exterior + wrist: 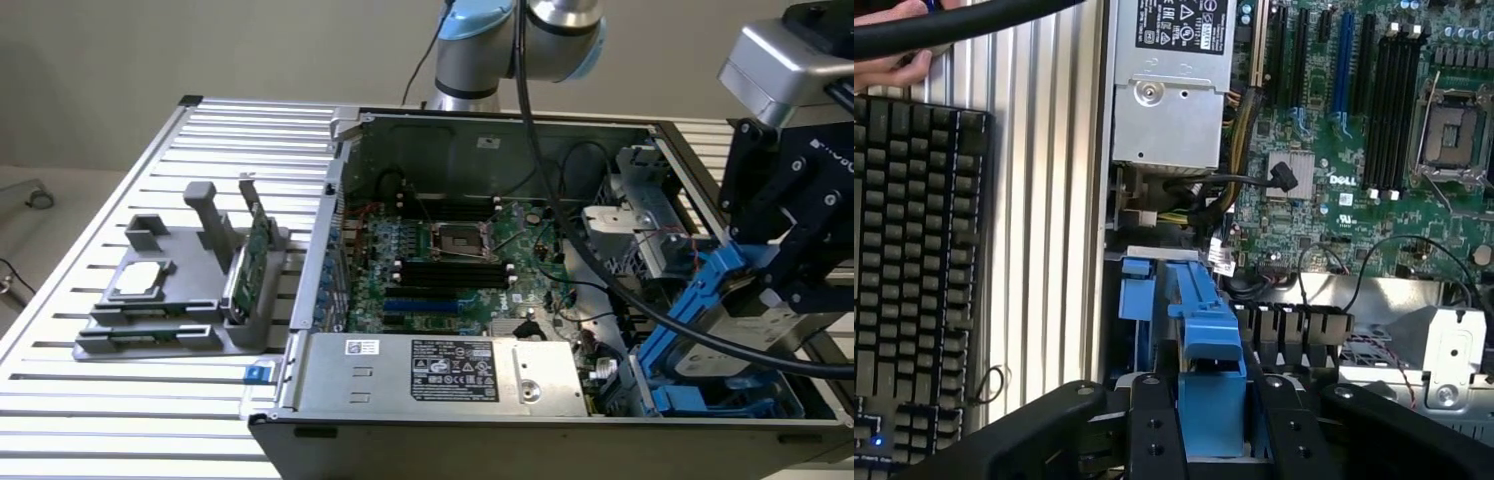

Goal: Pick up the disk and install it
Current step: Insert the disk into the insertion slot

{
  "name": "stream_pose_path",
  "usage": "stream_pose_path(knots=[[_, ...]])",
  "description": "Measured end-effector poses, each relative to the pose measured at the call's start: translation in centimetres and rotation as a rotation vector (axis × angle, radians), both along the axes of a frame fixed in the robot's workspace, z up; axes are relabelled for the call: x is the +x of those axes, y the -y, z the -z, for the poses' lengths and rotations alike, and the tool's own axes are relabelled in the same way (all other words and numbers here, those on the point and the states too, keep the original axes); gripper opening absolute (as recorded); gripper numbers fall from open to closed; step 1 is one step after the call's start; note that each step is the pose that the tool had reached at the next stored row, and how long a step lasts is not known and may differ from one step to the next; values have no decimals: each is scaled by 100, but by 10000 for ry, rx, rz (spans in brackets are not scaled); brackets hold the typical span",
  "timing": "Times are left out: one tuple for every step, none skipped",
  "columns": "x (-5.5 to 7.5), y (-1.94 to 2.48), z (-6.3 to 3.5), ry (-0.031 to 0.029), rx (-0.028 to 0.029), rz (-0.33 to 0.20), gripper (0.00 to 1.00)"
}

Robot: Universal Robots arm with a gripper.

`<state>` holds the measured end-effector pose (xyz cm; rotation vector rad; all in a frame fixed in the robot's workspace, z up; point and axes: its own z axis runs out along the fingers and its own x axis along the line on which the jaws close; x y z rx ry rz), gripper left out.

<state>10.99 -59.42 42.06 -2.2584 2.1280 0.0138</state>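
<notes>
Gripping: the gripper [777, 298] has its two black fingers [1154, 432] drawn in most of the way and clamped on the disk [731, 322]. The disk's blue carrier rail fills the gap between them.
Dial used: exterior view, centred on the motherboard [441, 262], with 12 o'clock at the far wall of the case.
Disk position: about 4 o'clock, inside the case's near corner. It is held tilted, with the high end at the gripper and the low end toward the blue drive bay [681, 400]. I cannot tell whether it touches the bay.
Disk look: silver-grey metal body with bright blue rails along its edge.
Case [334, 200]: open on top, lying on the slatted metal table [200, 130].
Power supply [441, 370]: 6 o'clock, along the near wall, with its label facing up.
CPU socket [461, 238]: just toward 12 o'clock from the dial's centre, with black memory slots just beside it toward 6 o'clock.
Grey fixture [167, 325]: 9 o'clock, outside the case on the table. A small silver chip [140, 280] lies flat on it, and a green circuit card [248, 260] stands on edge in it.
Arm [527, 40]: 12 o'clock, rising behind the case.
Black cable [534, 180]: runs from the arm at 12 o'clock down over the board toward the gripper at 4 o'clock.
Keyboard [914, 270]: seen from the wrist, black, lying on the slats beside the case.
Hand [894, 68]: a person's, just beside the keyboard's edge.
</notes>
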Motion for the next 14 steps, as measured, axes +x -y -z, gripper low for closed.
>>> stream_pose_path(knots=[[2, -2, 4, 0, 15, -1, 33], [6, -2, 9, 0, 28, -1, 33], [12, -3, 12, 0, 36, -1, 33], [23, -3, 14, -1, 41, 0, 33], [42, -3, 18, 0, 47, -5, 33], [61, -3, 17, -3, 44, -12, 33], [81, -3, 19, -11, 48, -22, 33], [99, -3, 21, -22, 52, -36, 33], [111, -2, 24, -38, 55, -51, 33], [118, 1, 25, -56, 54, -67, 33], [122, 6, 28, -73, 54, -79, 33], [124, 15, 32, -91, 55, -91, 33], [124, 28, 37, -109, 56, -100, 33], [124, 44, 42, -125, 58, -107, 33]])
